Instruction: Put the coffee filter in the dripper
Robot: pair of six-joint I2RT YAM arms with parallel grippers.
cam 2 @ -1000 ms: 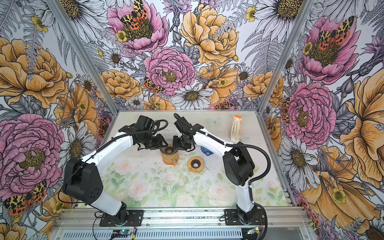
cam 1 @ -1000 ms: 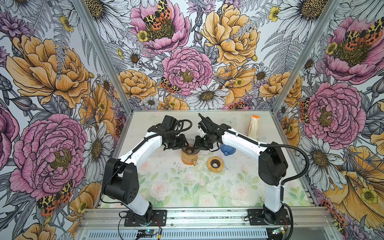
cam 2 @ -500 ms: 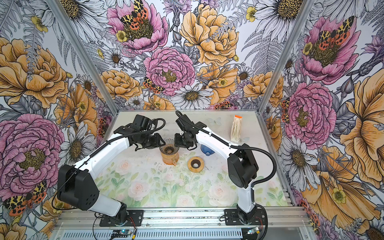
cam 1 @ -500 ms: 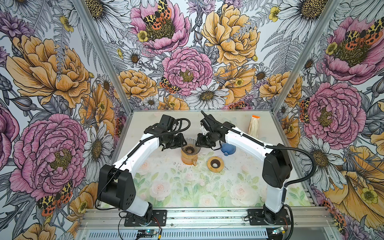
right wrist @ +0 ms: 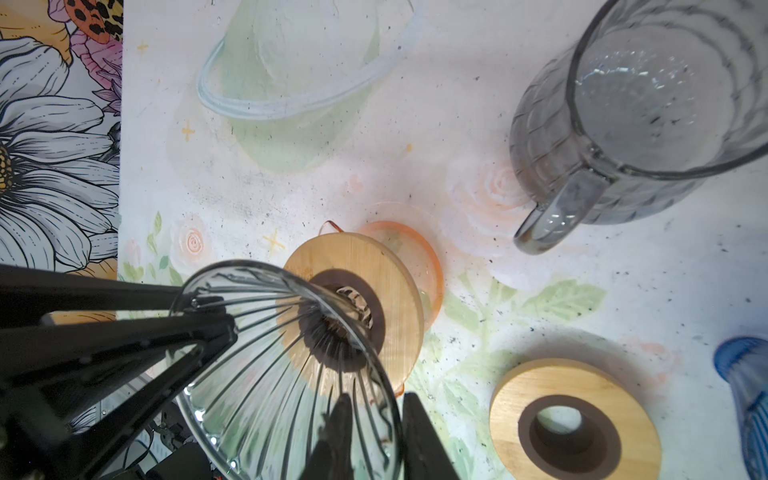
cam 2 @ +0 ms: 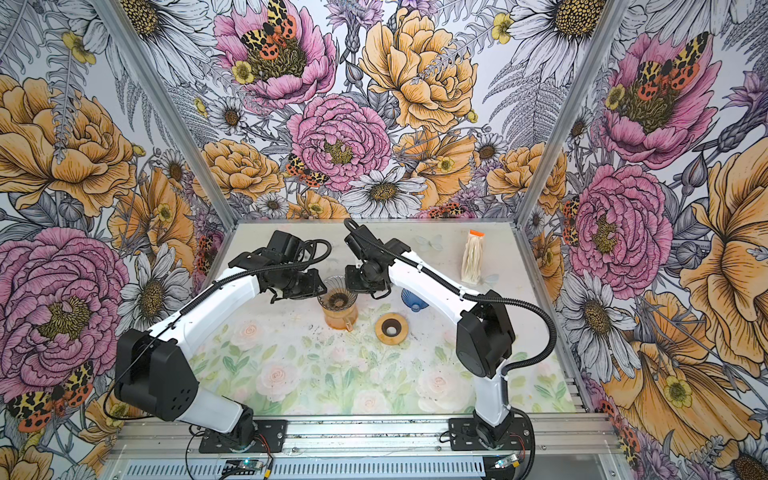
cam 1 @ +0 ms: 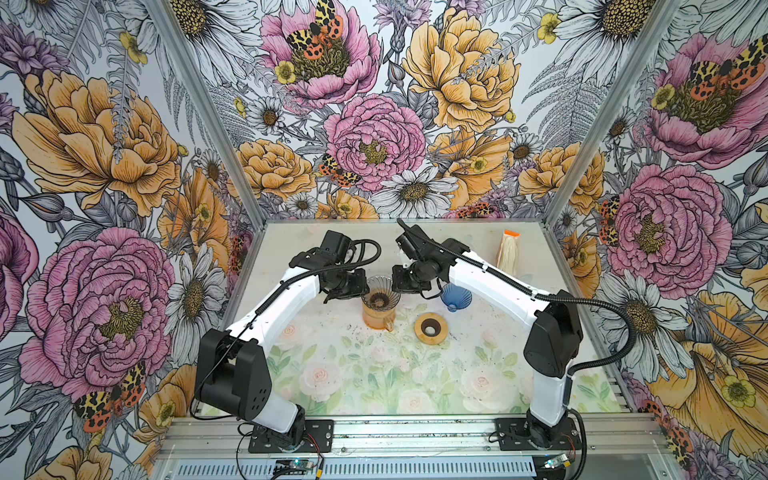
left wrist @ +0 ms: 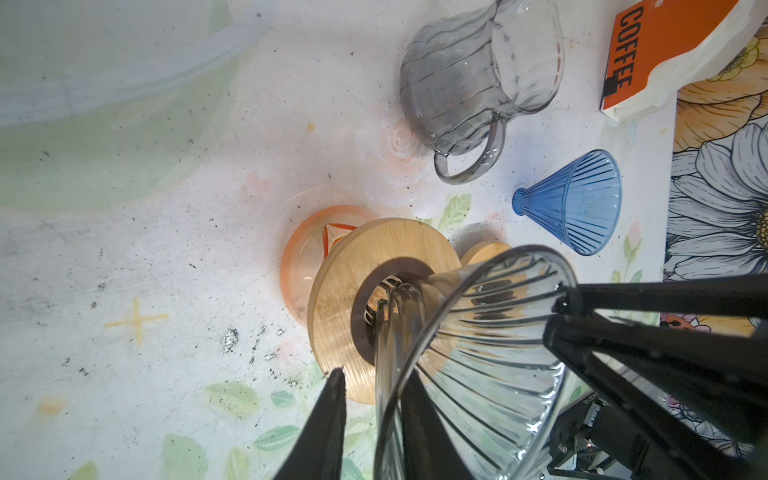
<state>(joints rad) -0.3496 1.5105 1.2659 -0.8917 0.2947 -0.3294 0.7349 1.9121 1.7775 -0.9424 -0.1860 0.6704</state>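
A clear ribbed glass dripper (cam 1: 380, 293) (cam 2: 337, 295) sits in a wooden ring (left wrist: 336, 291) on an orange cup (cam 1: 377, 318); no filter shows inside it. The coffee filter pack (cam 1: 509, 253), white with an orange label, lies at the back right. My left gripper (left wrist: 374, 372) stands astride the dripper's rim (left wrist: 386, 415), one finger inside and one outside, with a gap to the outer finger (left wrist: 332, 415). My right gripper (right wrist: 377, 395) straddles the opposite rim the same way, narrowly open. In both top views the grippers flank the dripper left and right.
A blue dripper (cam 1: 456, 296) and a spare wooden ring (cam 1: 431, 328) lie just right of the cup. A grey glass pitcher (right wrist: 644, 116) stands behind them, under the right arm. Dark specks are scattered over the mat around the cup.
Both pairs of jaws have narrowed around the dripper's rim. The arms' shoulders have shifted a little, while the dripper stays on the cup.
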